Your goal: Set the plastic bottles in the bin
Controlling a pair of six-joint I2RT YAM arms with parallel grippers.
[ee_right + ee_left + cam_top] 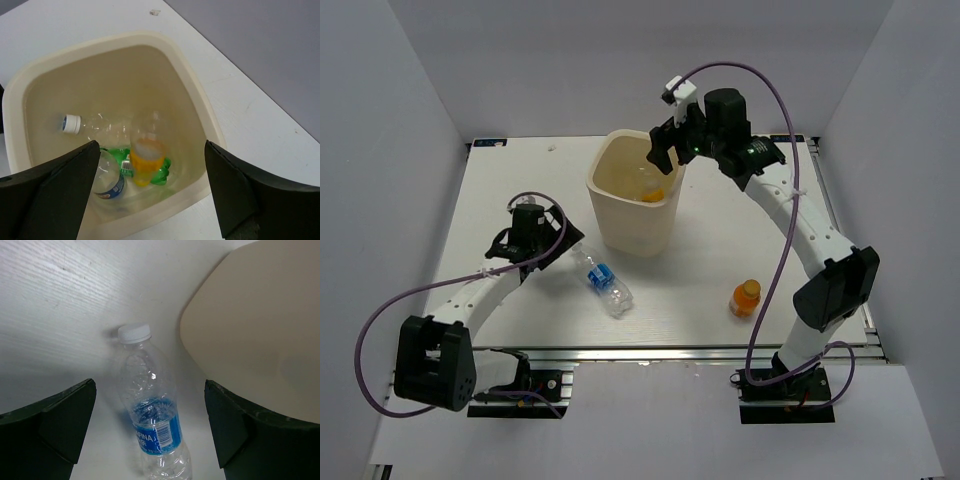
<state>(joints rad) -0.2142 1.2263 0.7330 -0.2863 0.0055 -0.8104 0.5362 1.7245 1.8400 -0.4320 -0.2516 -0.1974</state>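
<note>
The cream bin [603,195] stands at the middle back of the table. My right gripper [665,150] hangs open over its right rim [190,85]. Below its jaws [151,146] a blurred bottle with an orange label [146,160] is loose inside the bin, above a green bottle [167,167], a clear white-capped bottle [97,125] and a blue-labelled one [107,177]. On the table a clear bottle with a blue label [604,281] lies in front of the bin. My left gripper [563,243] is open, its fingers either side of that bottle [152,410] without touching. A short orange bottle [746,297] stands front right.
The bin wall [260,330] is close to the right of my left gripper's fingers. A metal rail [650,350] runs along the table's front edge between the arm bases. Grey walls enclose the table on three sides.
</note>
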